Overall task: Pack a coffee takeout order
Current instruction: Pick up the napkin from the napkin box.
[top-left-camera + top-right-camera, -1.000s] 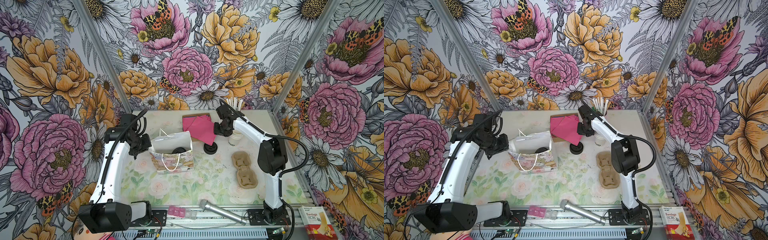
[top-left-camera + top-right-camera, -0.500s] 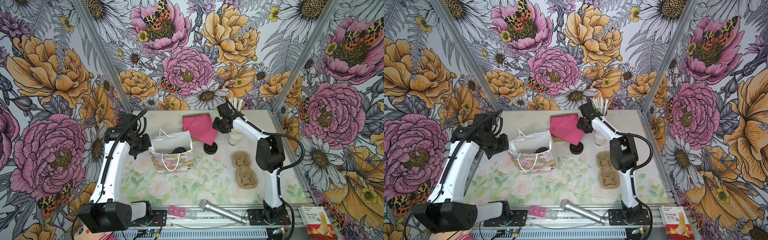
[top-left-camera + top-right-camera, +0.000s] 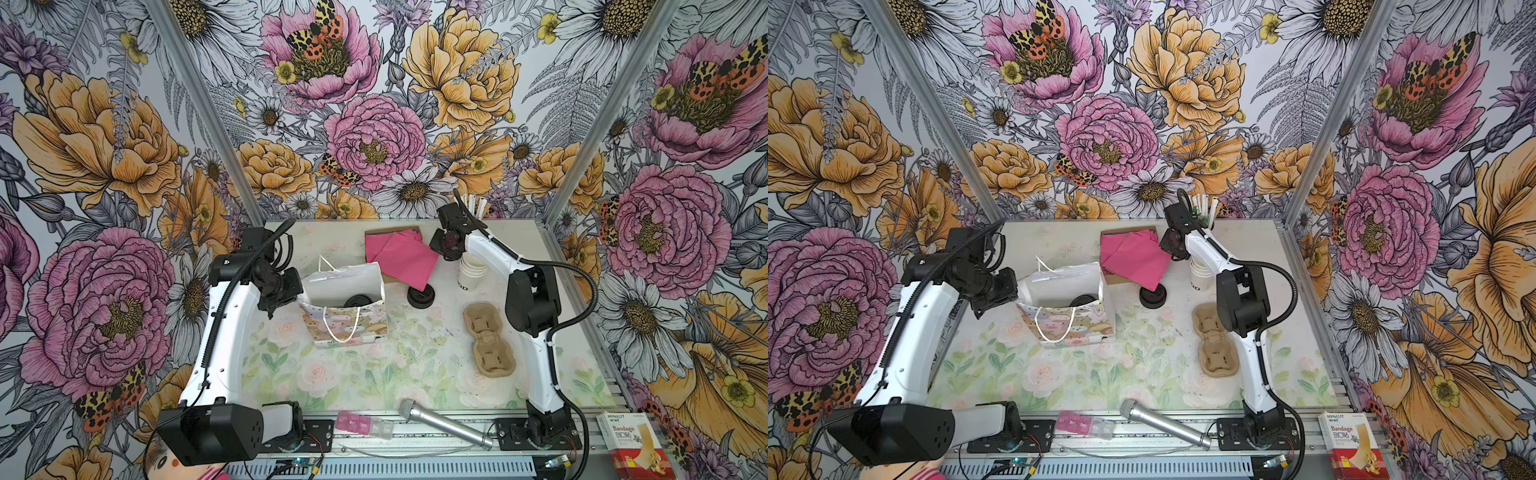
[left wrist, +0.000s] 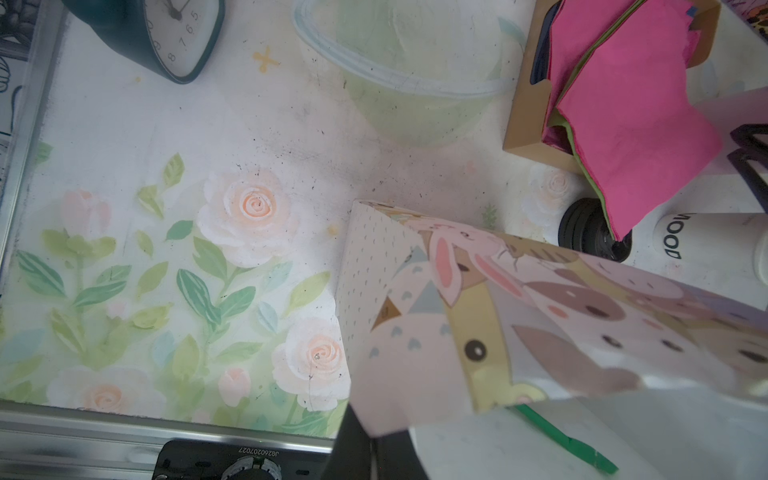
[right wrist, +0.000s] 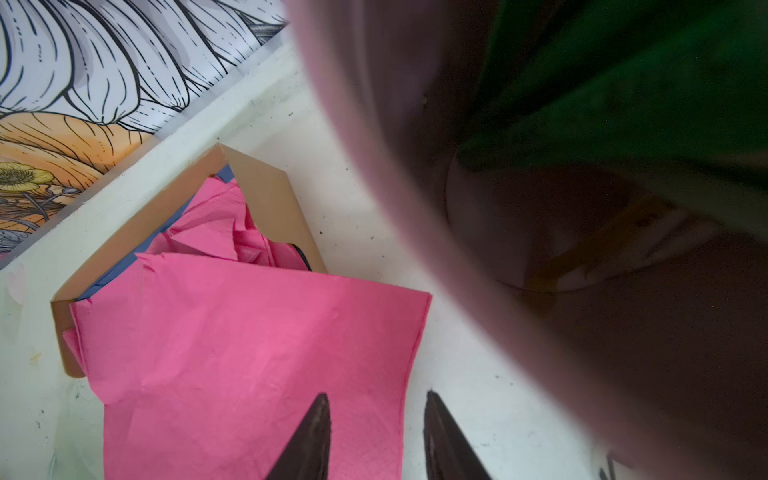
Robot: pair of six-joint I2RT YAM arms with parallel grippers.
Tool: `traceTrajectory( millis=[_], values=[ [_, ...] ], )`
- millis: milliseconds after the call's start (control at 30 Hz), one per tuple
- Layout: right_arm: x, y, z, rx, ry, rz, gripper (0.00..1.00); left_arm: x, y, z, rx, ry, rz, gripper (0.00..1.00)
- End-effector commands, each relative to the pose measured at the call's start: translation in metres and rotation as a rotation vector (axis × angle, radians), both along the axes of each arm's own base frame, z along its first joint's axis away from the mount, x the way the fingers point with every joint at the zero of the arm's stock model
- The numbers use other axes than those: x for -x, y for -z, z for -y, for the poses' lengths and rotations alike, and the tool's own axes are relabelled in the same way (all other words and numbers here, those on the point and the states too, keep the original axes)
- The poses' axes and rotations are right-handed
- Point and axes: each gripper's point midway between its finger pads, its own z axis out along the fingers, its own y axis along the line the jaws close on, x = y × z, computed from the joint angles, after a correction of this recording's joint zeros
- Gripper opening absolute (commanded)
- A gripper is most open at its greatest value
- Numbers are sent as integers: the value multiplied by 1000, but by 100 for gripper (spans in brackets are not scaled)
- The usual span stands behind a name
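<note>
A patterned gift bag stands open at mid-table, and a round black lid lies inside it. My left gripper is shut on the bag's left rim; the wrist view shows its jaws pinching the paper. Bright pink napkins spill from a brown cardboard tray. My right gripper hovers open over the top napkin's right edge, holding nothing. White paper cups stand stacked under the right arm. More black lids sit stacked beside the bag.
A brown pulp two-cup carrier lies to the right. A cup of stirrers stands at the back wall, close to the right wrist. A microphone, pink pill box and bandage box lie at the front rail.
My right gripper has drawn a little toward the back wall, above the napkins, still open. The left gripper and the bag have not moved.
</note>
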Motion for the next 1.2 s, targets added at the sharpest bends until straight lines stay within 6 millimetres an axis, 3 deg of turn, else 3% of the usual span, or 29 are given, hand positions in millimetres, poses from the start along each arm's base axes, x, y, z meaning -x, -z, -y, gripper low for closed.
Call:
traceTrajectory(
  millis=[0,167,433,1167],
  values=[
    [-16,1,7,43,19,39,39,2,2,-2,-20,19,-7,6],
    [-20,14,6,46,33,17,39,3,3,-2,-23,21,-10,6],
    [-24,15,21,111,93,28,39,5,5,-2,-26,24,-17,7],
    [-22,42,11,33,159,-48,36,5,11,-4,-35,27,-36,6]
  ],
)
